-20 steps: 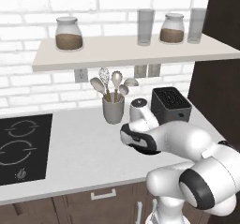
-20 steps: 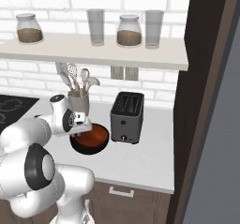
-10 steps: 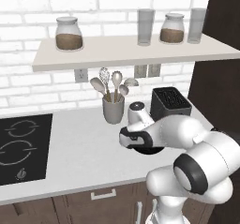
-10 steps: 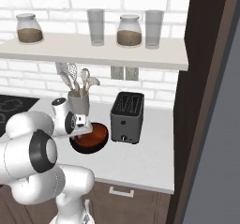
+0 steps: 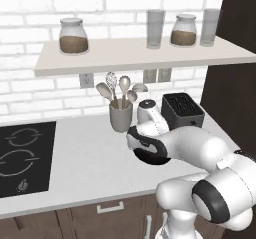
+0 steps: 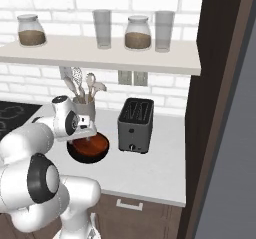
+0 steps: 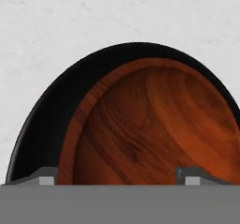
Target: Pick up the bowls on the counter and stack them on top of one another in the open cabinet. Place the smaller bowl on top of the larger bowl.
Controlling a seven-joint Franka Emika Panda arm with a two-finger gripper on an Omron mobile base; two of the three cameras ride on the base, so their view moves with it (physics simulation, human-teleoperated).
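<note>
The glossy reddish-brown bowl (image 7: 150, 129) sits nested inside the wider black bowl (image 7: 44, 129) on the light-grey counter (image 5: 75, 168). In the right base view the brown bowl (image 6: 96, 145) shows inside the black bowl's rim (image 6: 80, 158), in front of the utensil cup. My gripper (image 7: 119, 177) hangs open just above them, pointing down. One fingertip (image 7: 46, 177) is over the gap between the two rims and the other fingertip (image 7: 193, 176) is over the brown bowl's inside. The hand (image 5: 146, 144) hides part of the black bowl (image 5: 150, 159). The pale beige shelf (image 5: 140, 58) runs overhead.
A grey utensil cup (image 5: 120, 117) stands just behind the bowls and a black toaster (image 6: 136, 125) to their right. Jars and glasses (image 6: 102, 29) line the shelf. The black cooktop (image 5: 20, 158) is at the left, and a dark tall cabinet (image 6: 220, 108) closes the right side.
The hand has risen a little and turned over the nested bowls. The bowls have shifted a little to the left.
</note>
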